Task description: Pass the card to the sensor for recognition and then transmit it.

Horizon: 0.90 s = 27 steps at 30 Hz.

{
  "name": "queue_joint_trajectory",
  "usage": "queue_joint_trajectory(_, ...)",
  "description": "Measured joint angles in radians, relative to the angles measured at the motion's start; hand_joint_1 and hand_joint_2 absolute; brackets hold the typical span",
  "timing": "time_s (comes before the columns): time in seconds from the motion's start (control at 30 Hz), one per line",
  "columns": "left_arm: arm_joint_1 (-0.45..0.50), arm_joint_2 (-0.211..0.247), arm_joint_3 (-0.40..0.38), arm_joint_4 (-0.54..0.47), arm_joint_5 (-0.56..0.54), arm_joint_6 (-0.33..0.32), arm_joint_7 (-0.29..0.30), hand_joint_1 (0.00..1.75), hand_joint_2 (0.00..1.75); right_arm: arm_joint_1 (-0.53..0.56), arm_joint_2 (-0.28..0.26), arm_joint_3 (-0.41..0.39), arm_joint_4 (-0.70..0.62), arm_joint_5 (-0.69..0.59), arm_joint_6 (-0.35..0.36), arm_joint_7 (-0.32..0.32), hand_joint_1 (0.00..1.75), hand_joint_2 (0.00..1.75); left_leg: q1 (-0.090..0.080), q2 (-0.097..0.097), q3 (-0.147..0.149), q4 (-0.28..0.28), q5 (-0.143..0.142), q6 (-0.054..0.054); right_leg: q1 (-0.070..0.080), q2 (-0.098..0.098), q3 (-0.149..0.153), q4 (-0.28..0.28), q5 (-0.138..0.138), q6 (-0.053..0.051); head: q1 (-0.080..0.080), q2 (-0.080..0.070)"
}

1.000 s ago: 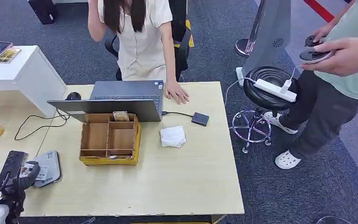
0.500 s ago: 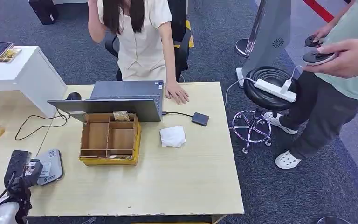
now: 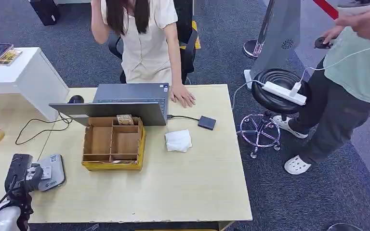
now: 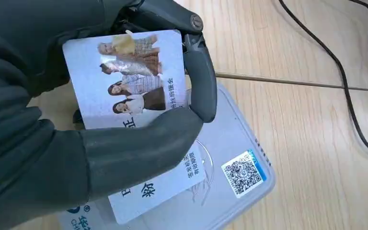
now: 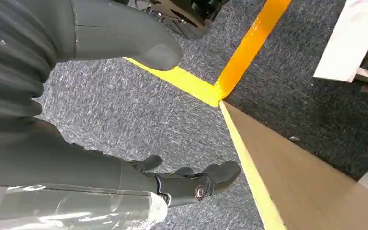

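The wooden divided tray holds one small packet in a back compartment. The left robot hand pinches the card just above the sensor, partly hiding its print. The right robot hand hangs spread, holding nothing.

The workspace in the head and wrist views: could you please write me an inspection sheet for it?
Surface: pale wooden table.
Job's things: card held just above the grey sensor.
Clutter: laptop, wooden divided box, white tissue, small black drive.
Hands: left hand grips the card; right hand hangs open over carpet.
Cables: black cable across the table.
Surroundings: seated person, standing person, stool with power strip.
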Motion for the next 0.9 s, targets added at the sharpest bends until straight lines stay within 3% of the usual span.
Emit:
queue_joint_trajectory(0.27, 0.000, 0.003, -0.001, -0.032, -0.009, -0.001, -0.023, 1.75, 1.75, 0.000, 0.000, -0.010, 0.000, 0.000, 0.000, -0.008, 0.00, 1.75, 0.000, 0.000, 0.000, 0.000, 0.000, 0.000, 0.000, 0.000, -0.001, 0.000, 0.000, 0.000, 0.000, 0.000)
queue_joint_trajectory(0.6, -0.094, 0.072, -0.010, -0.157, -0.011, -0.034, -0.016, 1.75, 1.75, 0.000, 0.001, -0.024, 0.000, -0.003, 0.000, -0.019, 0.00, 1.75, 0.000, 0.000, 0.000, 0.000, 0.000, -0.001, 0.000, 0.001, -0.001, 0.000, 0.000, 0.000, 0.000, 0.000)
queue_joint_trajectory(0.9, -0.140, 0.099, -0.026, -0.195, -0.002, -0.037, -0.032, 1.75, 1.75, -0.001, 0.001, -0.037, 0.000, -0.003, 0.000, -0.023, 0.00, 1.75, 0.000, 0.000, -0.001, 0.000, 0.000, -0.001, 0.000, 0.001, -0.002, 0.000, 0.000, 0.000, 0.000, 0.000)
